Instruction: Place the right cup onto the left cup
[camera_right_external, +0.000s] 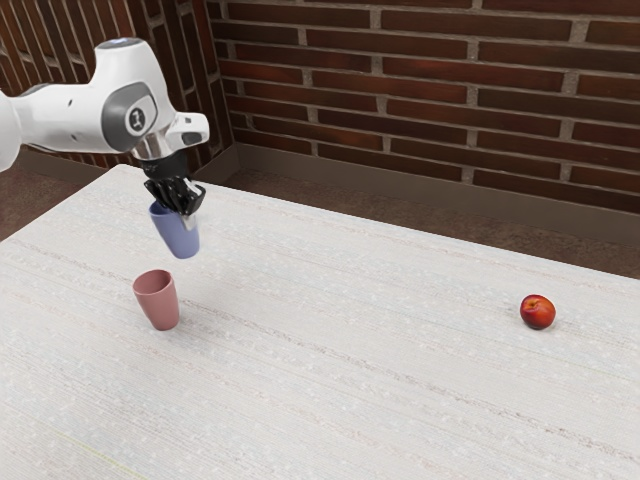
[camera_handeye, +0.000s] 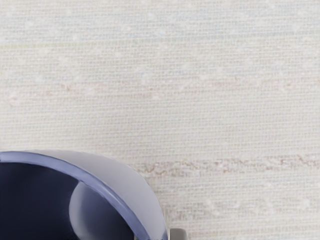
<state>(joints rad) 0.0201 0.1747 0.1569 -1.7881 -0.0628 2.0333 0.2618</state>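
Where the hand (camera_right_external: 187, 217) is: as the white arm (camera_right_external: 60, 115) reaches in from the exterior view's left, it sits at the rim of the blue cup, pinching the cup's wall between its fingers.
Blue cup (camera_right_external: 179, 238): under the hand, mouth up and leaning a little in the exterior view; whether its base touches the worktop (camera_right_external: 350, 330) I cannot tell.
Inside the blue cup: dark, with a paler rounded patch; whether anything lies in it is hard to make out.
Cut off: the wrist view takes in just part of the blue cup's mouth.
Pink cup (camera_right_external: 160, 304): upright on the worktop, near the blue cup but apart from it, nearer the exterior camera; its bottom inside is hidden.
Red fruit (camera_right_external: 537, 312): on the worktop, well apart from both cups, toward the exterior view's right.
Brick wall (camera_right_external: 430, 90): behind the worktop.
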